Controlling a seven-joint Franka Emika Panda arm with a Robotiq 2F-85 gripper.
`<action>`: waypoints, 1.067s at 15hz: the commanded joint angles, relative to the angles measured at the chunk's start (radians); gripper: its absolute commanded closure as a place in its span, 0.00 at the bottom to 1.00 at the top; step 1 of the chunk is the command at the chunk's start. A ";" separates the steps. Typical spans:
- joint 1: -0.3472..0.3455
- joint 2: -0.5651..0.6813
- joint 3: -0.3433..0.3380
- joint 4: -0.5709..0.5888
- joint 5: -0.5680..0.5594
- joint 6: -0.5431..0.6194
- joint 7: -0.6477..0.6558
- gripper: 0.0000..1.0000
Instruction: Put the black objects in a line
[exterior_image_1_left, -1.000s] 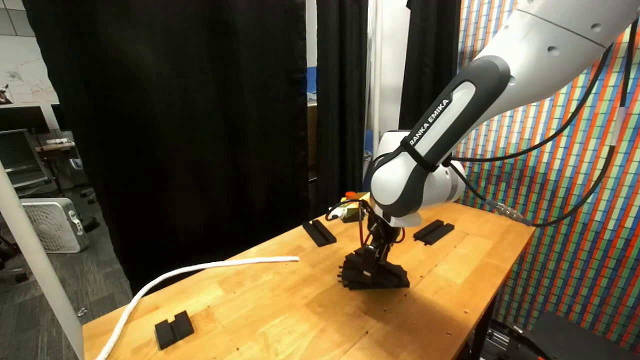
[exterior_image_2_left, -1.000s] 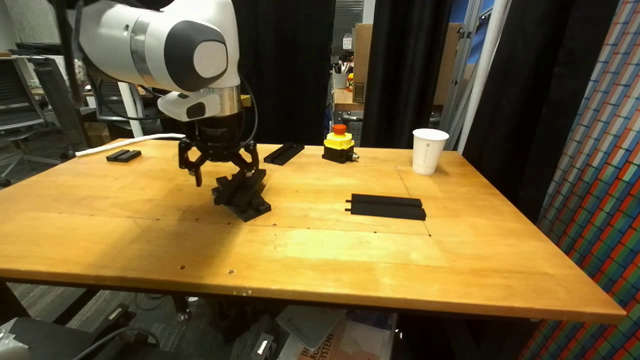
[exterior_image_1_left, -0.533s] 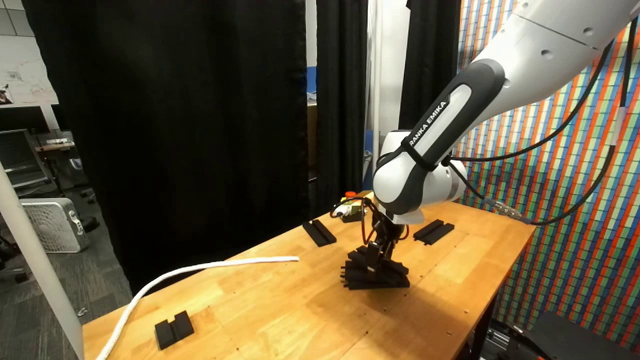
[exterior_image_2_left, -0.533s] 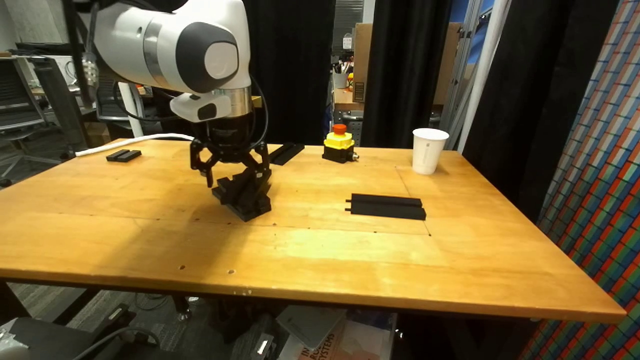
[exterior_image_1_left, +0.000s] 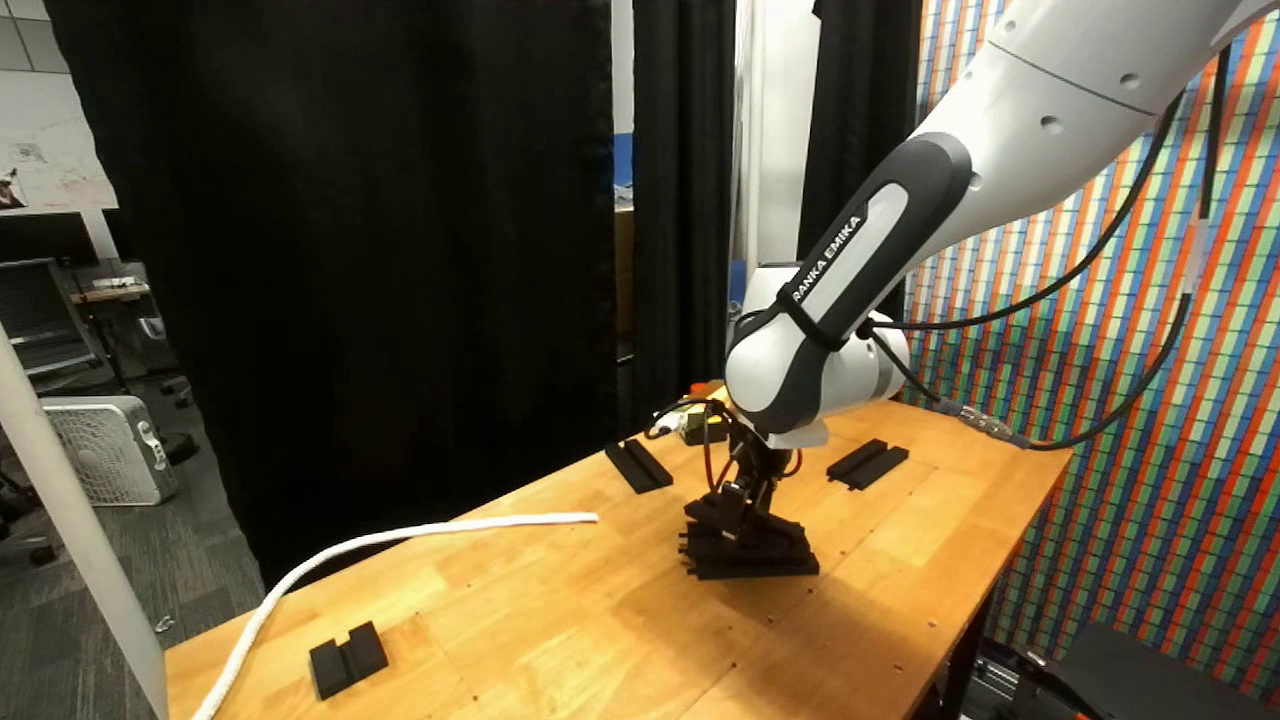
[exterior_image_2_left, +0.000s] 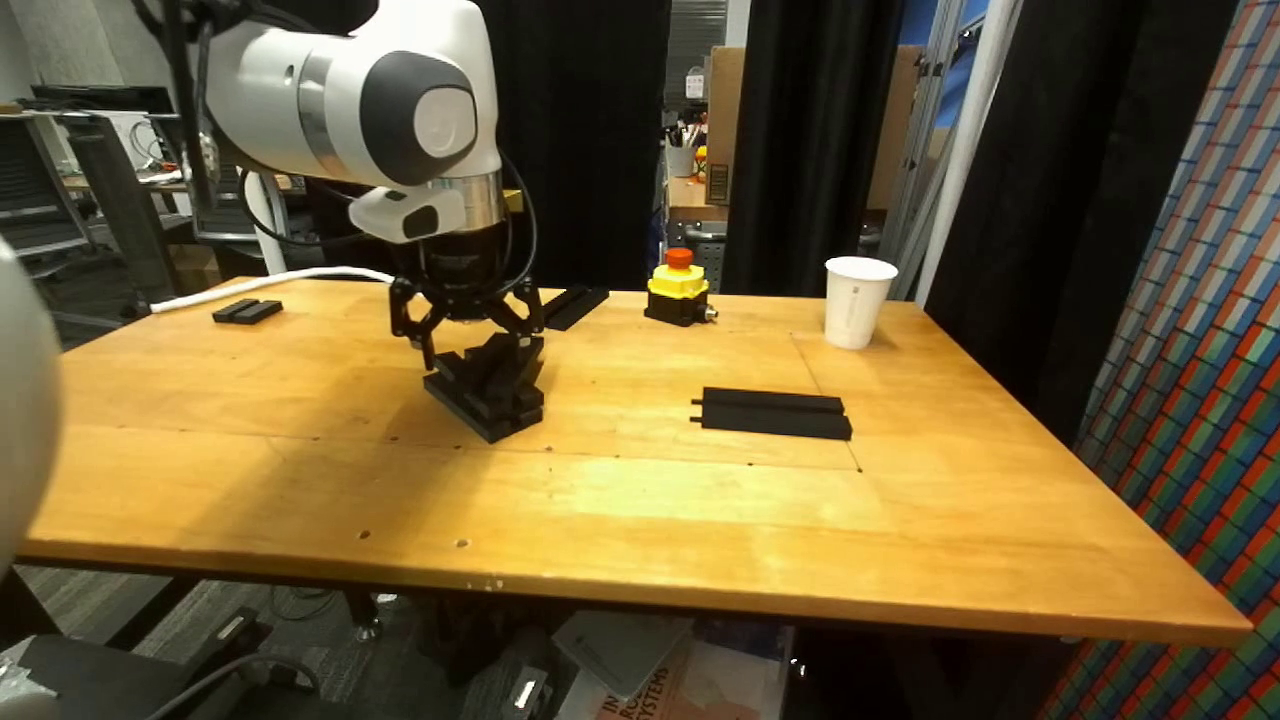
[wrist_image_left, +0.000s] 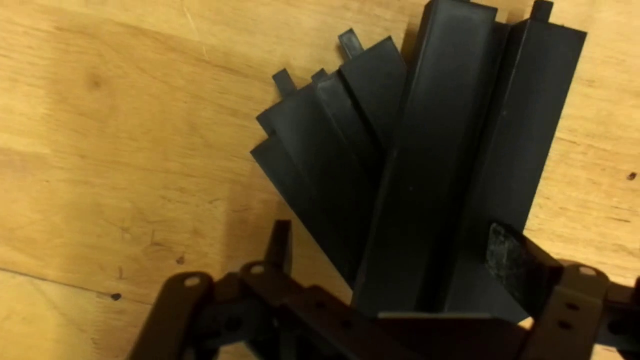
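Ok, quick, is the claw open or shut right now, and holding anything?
Claw: open, jaws wide apart at the pile of black bars, holding nothing.

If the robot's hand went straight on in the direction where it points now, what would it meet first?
Probably the uppermost grooved black bar: in the wrist view it runs beneath the open hand. Depth is unclear here; they may even be touching.

bar pile — on table | stop button — between bar and cup
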 joint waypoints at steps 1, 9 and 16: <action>0.193 0.057 -0.174 0.059 0.041 -0.026 0.034 0.00; 0.679 0.169 -0.595 0.132 0.184 -0.125 0.034 0.00; 0.970 0.195 -0.890 0.142 0.212 -0.226 0.034 0.00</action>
